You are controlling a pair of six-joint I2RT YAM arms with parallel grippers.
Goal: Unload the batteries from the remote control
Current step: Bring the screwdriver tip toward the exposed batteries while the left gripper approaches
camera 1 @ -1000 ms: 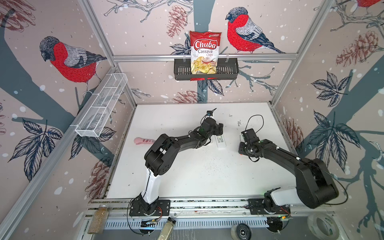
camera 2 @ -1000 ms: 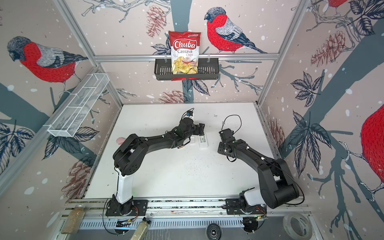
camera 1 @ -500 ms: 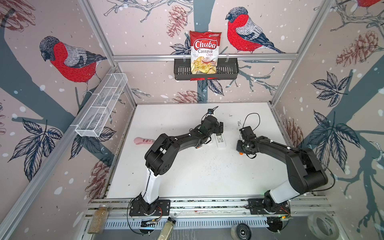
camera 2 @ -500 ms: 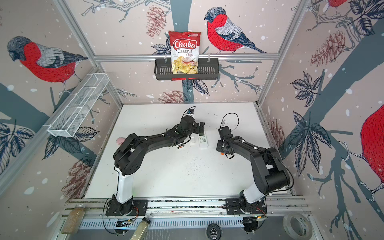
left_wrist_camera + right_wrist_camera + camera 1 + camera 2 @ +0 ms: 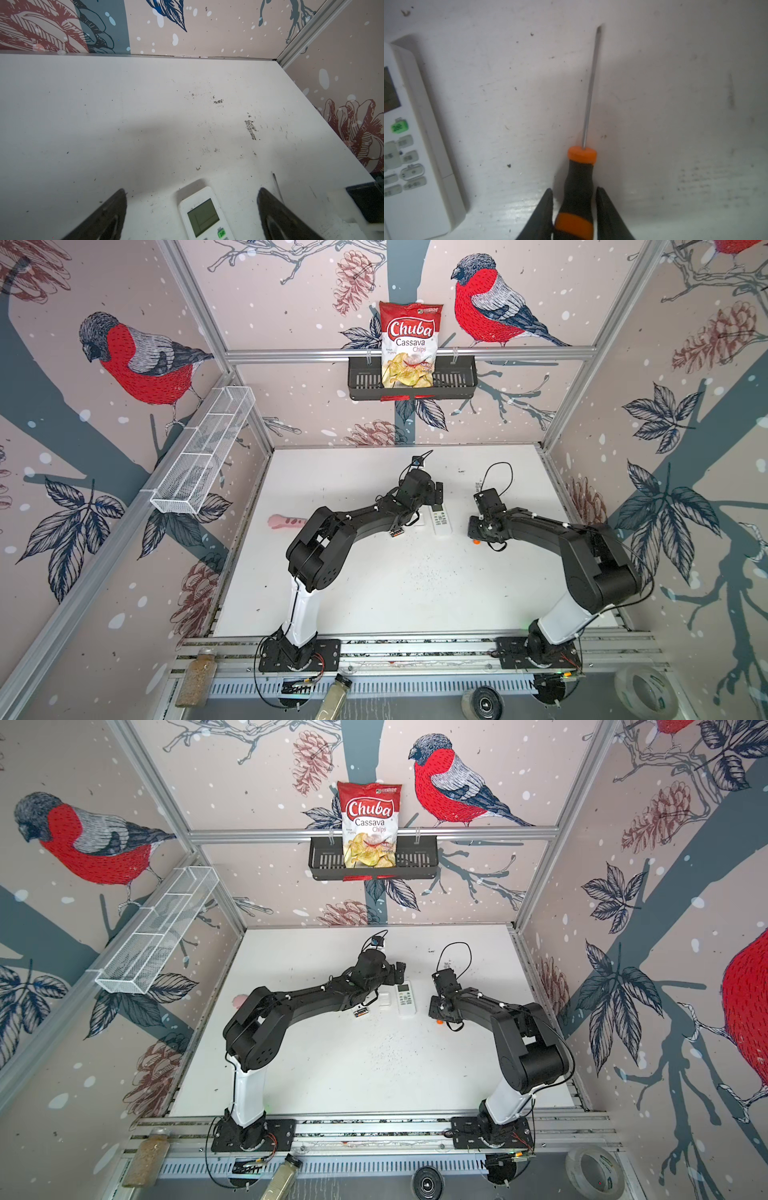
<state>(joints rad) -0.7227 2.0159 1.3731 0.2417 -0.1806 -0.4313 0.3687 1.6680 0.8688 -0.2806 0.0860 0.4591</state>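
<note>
A: What's in front of you?
B: On the white tabletop (image 5: 415,593), my left fingers (image 5: 108,216) stand spread astride the white rectangular remote control (image 5: 441,522). My right fingers (image 5: 608,218) flank the orange-and-black-handled screwdriver (image 5: 579,187); pinching or not, I can't tell.
A: The slim black batteries (image 5: 360,1012)?
B: Lying near the remote.

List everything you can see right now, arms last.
remote: one, white, centre of table, display up.
white panel: one, left of remote.
batteries: count unclear, black, left of white panel.
screwdriver: one, orange-black, right of remote.
pink object: one, table's left side.
chips bag: one, red-white, black basket, back wall.
wire basket: one, white, left wall.
jars: two, front rail.
tape roll: one, front right.
left gripper: open, over remote's display end.
right gripper: jaws flanking screwdriver handle.
</note>
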